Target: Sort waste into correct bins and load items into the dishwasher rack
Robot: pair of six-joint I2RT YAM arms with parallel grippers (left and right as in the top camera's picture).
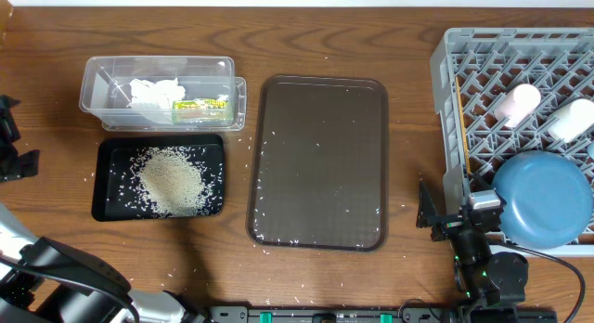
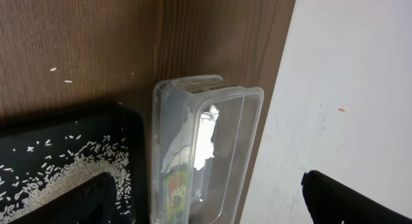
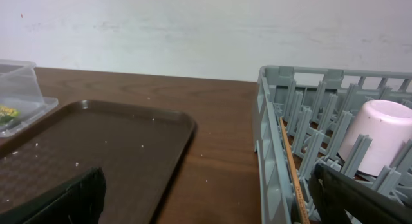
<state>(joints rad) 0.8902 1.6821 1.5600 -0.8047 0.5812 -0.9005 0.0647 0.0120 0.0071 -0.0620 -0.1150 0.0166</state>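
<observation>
Brown wooden table (image 1: 408, 128), white wall (image 3: 193, 24) behind. Left gripper (image 1: 13, 142) wide and empty, clear tub (image 2: 219, 121) straight ahead of it. Right gripper (image 1: 455, 218) wide and empty, dishwasher rack (image 3: 277, 140) just at its right

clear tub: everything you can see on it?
The clear tub is a transparent rectangular plastic container with rounded corners and a flanged rim, sitting upright on the wooden table at left. Inside lie a crumpled white tissue and a green-yellow wrapper. The black tray sits right alongside; contact unclear.
</observation>
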